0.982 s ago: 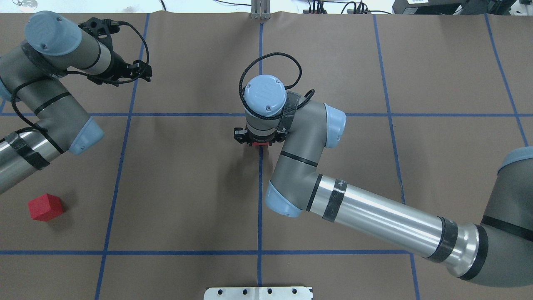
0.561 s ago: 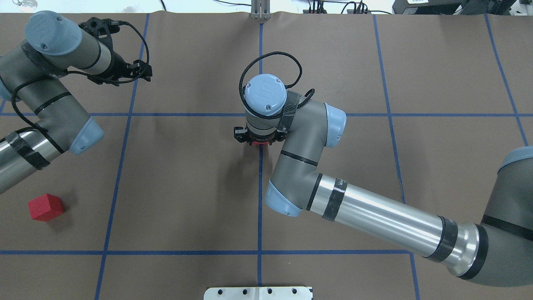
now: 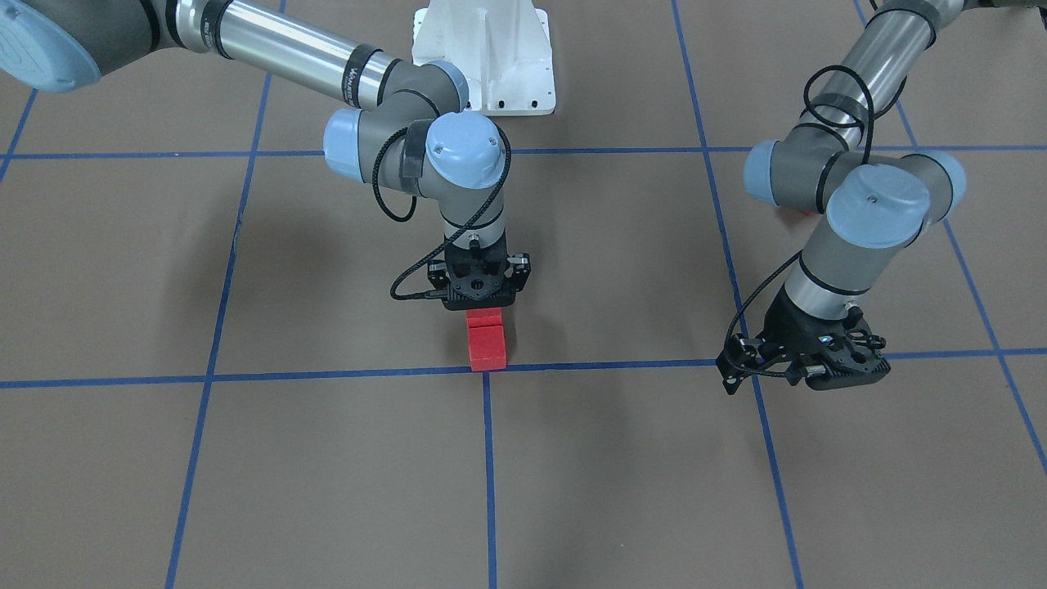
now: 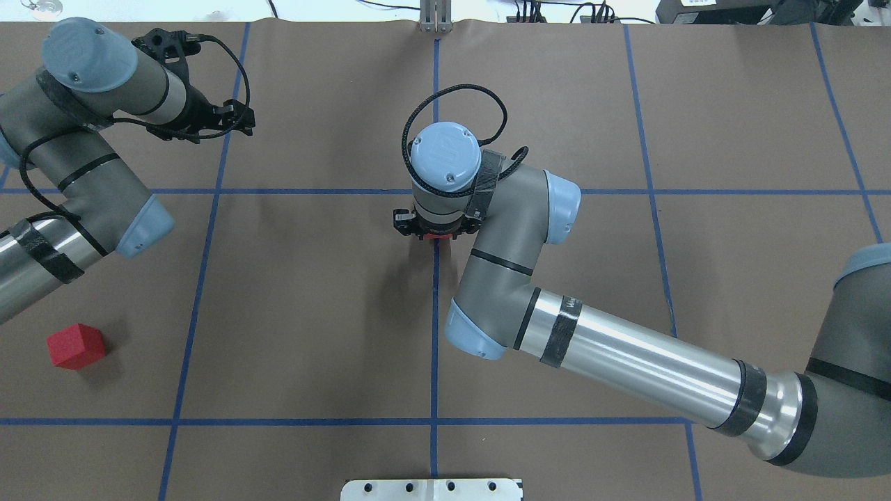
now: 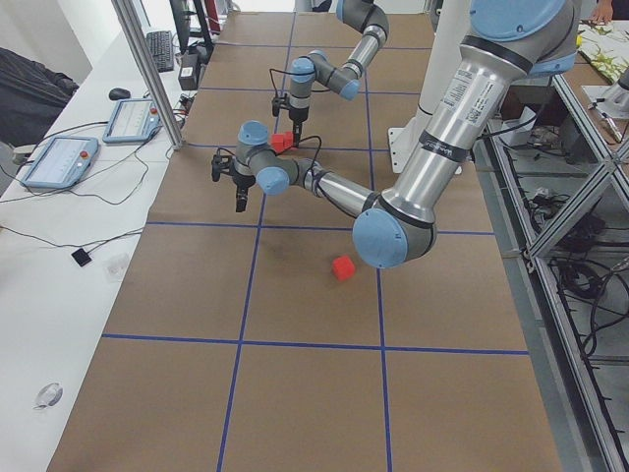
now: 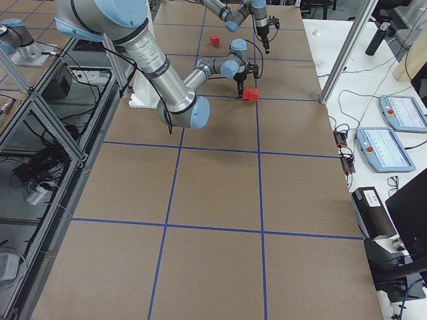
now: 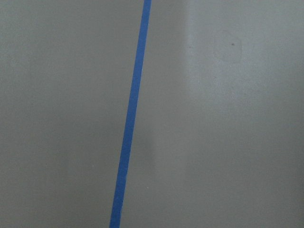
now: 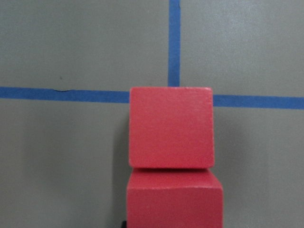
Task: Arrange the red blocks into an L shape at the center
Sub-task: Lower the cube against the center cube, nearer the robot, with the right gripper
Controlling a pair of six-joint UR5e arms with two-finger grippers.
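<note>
Two red blocks touch in a row at the center crossing [image 3: 488, 372]. The far block [image 3: 488, 350] sits on the crossing, seen in the right wrist view [image 8: 171, 127]. The near block [image 3: 483, 318] lies under my right gripper [image 3: 483, 304], which points straight down and seems shut on it; that block [image 8: 174, 202] looks slightly raised. The fingers are hidden by the gripper body. The third red block [image 4: 76, 346] lies alone near the left front. My left gripper [image 4: 243, 118] hangs open and empty above a blue tape line, far from all blocks.
A white base plate [image 4: 431, 489] sits at the front middle edge. The right arm's elbow [image 4: 473, 337] and forearm stretch across the right half. Blue tape lines [image 7: 130, 118] divide the brown surface into large squares. Monitors and cables lie beyond the far edge.
The right wrist has shifted slightly toward the far side, and less red shows beneath it. The left arm and the lone block have not moved.
</note>
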